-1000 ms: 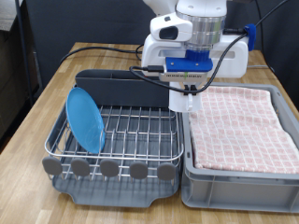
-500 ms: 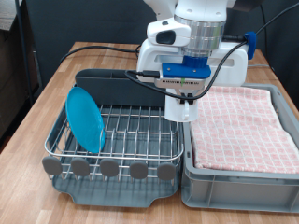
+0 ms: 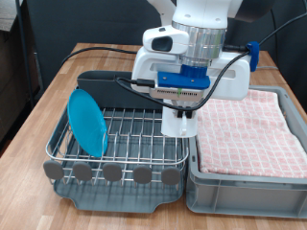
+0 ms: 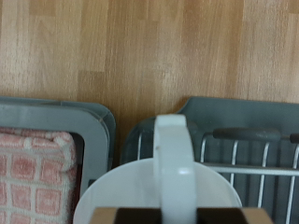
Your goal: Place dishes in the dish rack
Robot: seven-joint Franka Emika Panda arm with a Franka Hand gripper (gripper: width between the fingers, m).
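My gripper is shut on the small white cup and holds it over the dish rack's right side, just above the silver wire grid. In the wrist view the cup fills the lower middle, its handle pointing up the picture. The dish rack is a dark grey tray with a row of round tabs along its front. The light-blue plate stands on edge in the rack's left side. The wooden spoon is out of view.
A grey tub with a pink checked cloth stands right beside the rack on the exterior view's right; it also shows in the wrist view. Black cables run over the wooden table behind the rack.
My gripper has carried the cup towards the exterior view's left, from over the tub's edge to over the rack's right side.
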